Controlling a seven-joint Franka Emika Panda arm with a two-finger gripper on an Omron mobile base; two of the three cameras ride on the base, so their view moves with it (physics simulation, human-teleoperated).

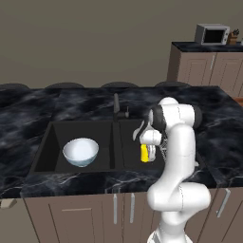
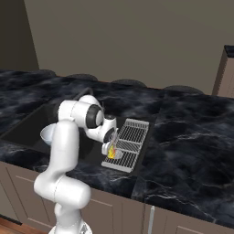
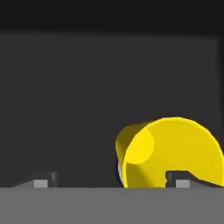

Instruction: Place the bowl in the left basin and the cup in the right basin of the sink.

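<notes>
1. Two placements make up the job, and both look done or nearly so: the bowl (image 1: 81, 152) sits upright in the left basin (image 1: 57, 137) of the sink (image 1: 47, 163), and the cup (image 1: 145, 153) is down inside the right basin (image 1: 130, 142).
2. Left basin: it holds the white bowl alone, near the basin's front edge and roughly midway between the outer wall and the central divider. The bowl's inside looks empty.
3. Right basin: it holds the yellow cup, close to the front edge. In the hand view the cup (image 3: 170, 153) has its open mouth facing the camera, and the base views show it standing upright.
4. A wire grid rack (image 2: 130, 141) lies along the right basin's outer side, with the cup (image 2: 111, 152) at its near corner.
5. The gripper (image 3: 111, 180) hangs low over the cup with its jaws spread wide; one fingertip (image 3: 181, 180) overlaps the cup in the picture, yet nothing is pinched.
6. What is left, as I judge it: lift the arm clear of the sink.
</notes>
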